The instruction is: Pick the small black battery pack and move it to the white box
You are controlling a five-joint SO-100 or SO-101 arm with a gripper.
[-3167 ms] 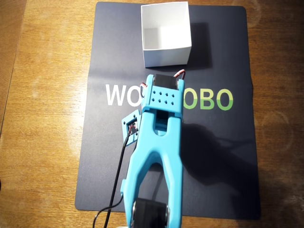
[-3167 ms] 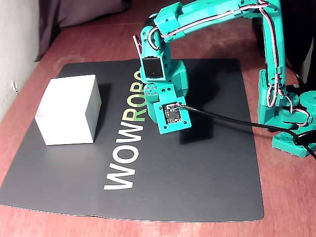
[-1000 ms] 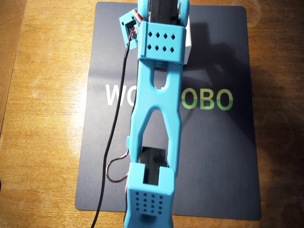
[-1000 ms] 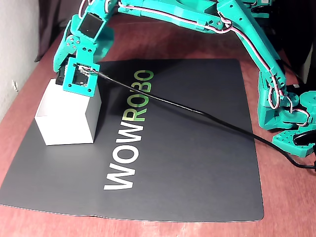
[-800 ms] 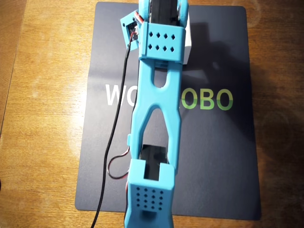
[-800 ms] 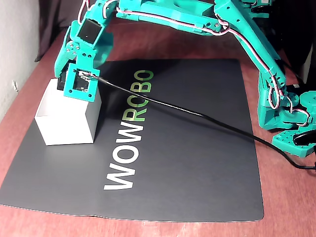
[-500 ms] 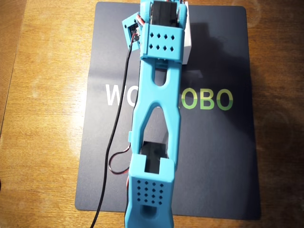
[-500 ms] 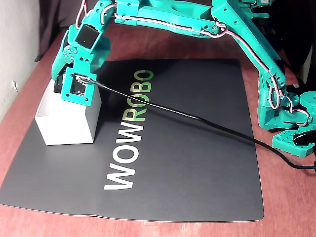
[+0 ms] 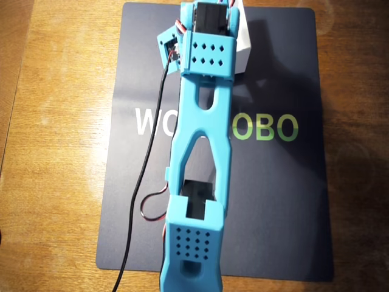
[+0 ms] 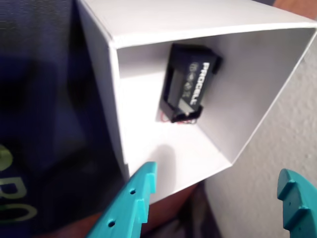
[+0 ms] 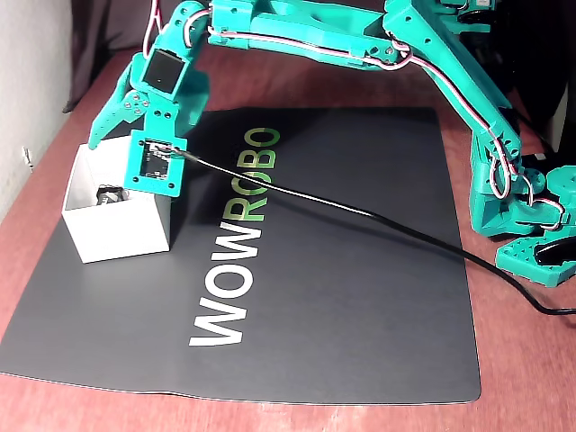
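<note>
Inside white box (image 10: 148,144), near its far wall, I see battery pack (image 10: 188,84) lying free; gripper (image 10: 218,208) spread, empty. Risk: retreating finger snags thin wall, tips box.

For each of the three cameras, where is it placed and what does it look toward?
Overhead view: above the table, looking straight down on the dark mat; the turquoise arm hides most of the square white cardboard box.
Wrist view: on the arm, looking into the box at the small black battery pack; open tool at the bottom edge.
Fixed view: beside the table, showing the whole arm.
Wrist and fixed views share the battery pack inside the box.
</note>
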